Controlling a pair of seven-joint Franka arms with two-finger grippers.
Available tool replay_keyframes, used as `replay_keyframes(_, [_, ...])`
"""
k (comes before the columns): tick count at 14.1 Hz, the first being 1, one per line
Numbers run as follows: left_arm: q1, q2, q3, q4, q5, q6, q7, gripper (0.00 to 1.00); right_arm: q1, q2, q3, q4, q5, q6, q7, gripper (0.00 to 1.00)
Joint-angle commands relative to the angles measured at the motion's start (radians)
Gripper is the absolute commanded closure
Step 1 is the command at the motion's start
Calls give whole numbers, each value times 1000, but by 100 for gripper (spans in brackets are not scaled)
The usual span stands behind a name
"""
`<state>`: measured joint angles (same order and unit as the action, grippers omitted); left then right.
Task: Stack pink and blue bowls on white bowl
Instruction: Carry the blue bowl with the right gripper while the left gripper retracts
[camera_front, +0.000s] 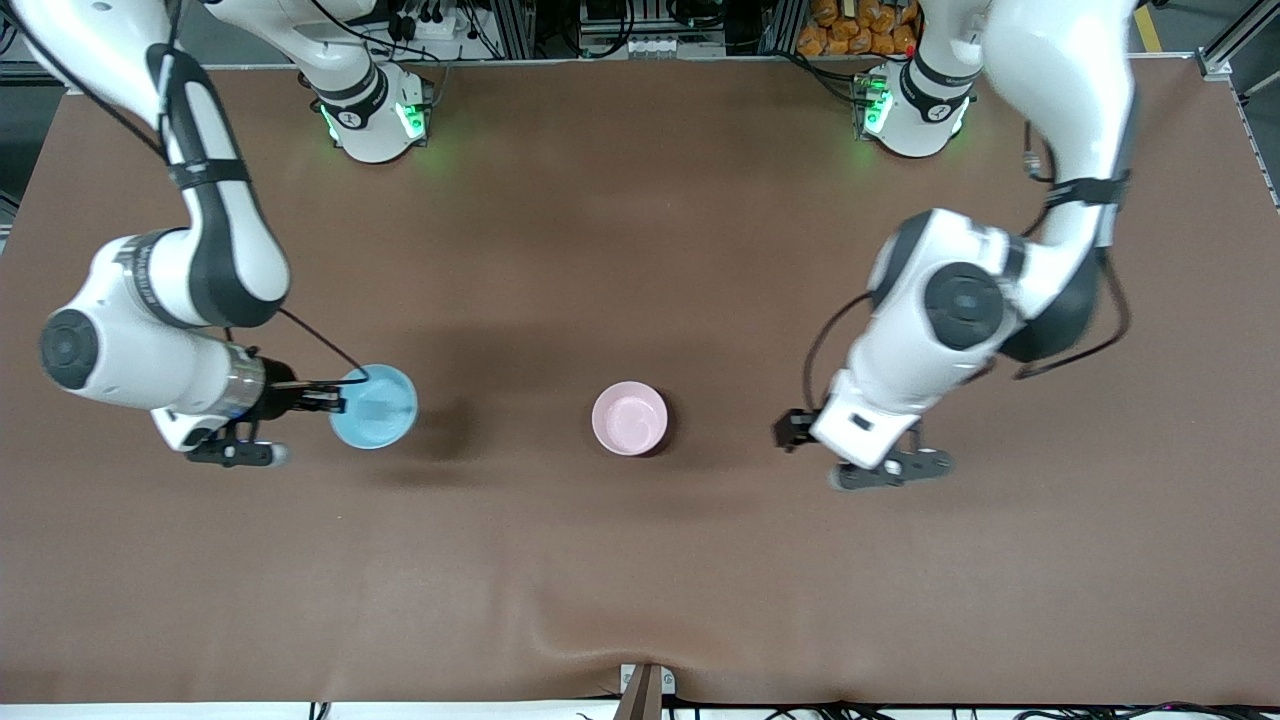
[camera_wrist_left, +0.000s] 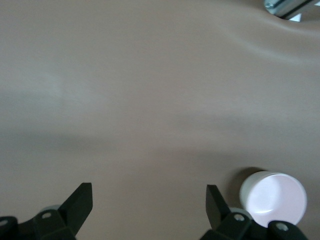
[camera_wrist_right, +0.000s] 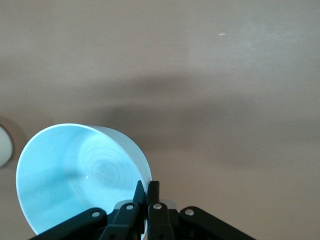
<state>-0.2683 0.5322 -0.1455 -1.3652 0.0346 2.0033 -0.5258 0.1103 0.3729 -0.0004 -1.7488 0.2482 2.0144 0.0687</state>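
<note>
My right gripper (camera_front: 335, 400) is shut on the rim of the light blue bowl (camera_front: 375, 407) and holds it over the table toward the right arm's end. In the right wrist view the fingers (camera_wrist_right: 147, 186) pinch the wall of the blue bowl (camera_wrist_right: 75, 175). The pale pink bowl (camera_front: 629, 418) sits at the table's middle. In the left wrist view it (camera_wrist_left: 275, 199) has a white outer wall. The white bowl shows nowhere apart from it. My left gripper (camera_front: 795, 430) is open and empty beside the pink bowl, toward the left arm's end; its gripper (camera_wrist_left: 149, 192) is over bare mat.
The brown mat (camera_front: 640, 580) covers the table. A small metal fitting (camera_front: 645, 688) sits at the table edge nearest the front camera. A pale round shape (camera_wrist_right: 3, 145) shows at the edge of the right wrist view.
</note>
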Motion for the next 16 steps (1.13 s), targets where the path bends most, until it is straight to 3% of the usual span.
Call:
replay_keyframes(1, [70, -56, -46, -25, 18, -66, 24, 0, 64, -6, -9, 47, 31, -17, 48, 100])
replay_keyframes(3, [189, -98, -127, -23, 18, -136, 85, 0, 153, -2, -9, 74, 36, -5, 164, 100])
replay_keyframes(5, [265, -141, -135, -22, 5, -204, 240, 0, 236, 7, -10, 97, 36, 27, 311, 100])
replay_keyframes(6, [265, -162, -122, -22, 1, -225, 289, 0, 256, 15, -10, 97, 36, 47, 369, 100])
replay_keyframes(9, [164, -271, 18, -23, -2, -355, 309, 0, 337, 58, -10, 97, 37, 139, 468, 100])
replay_keyframes(13, [195, -441, 29, -32, -44, -578, 336, 0, 452, 121, -12, 92, 34, 283, 603, 100])
replay_keyframes(16, [201, -486, 41, -31, -44, -623, 358, 0, 482, 176, -12, 91, 31, 400, 606, 100])
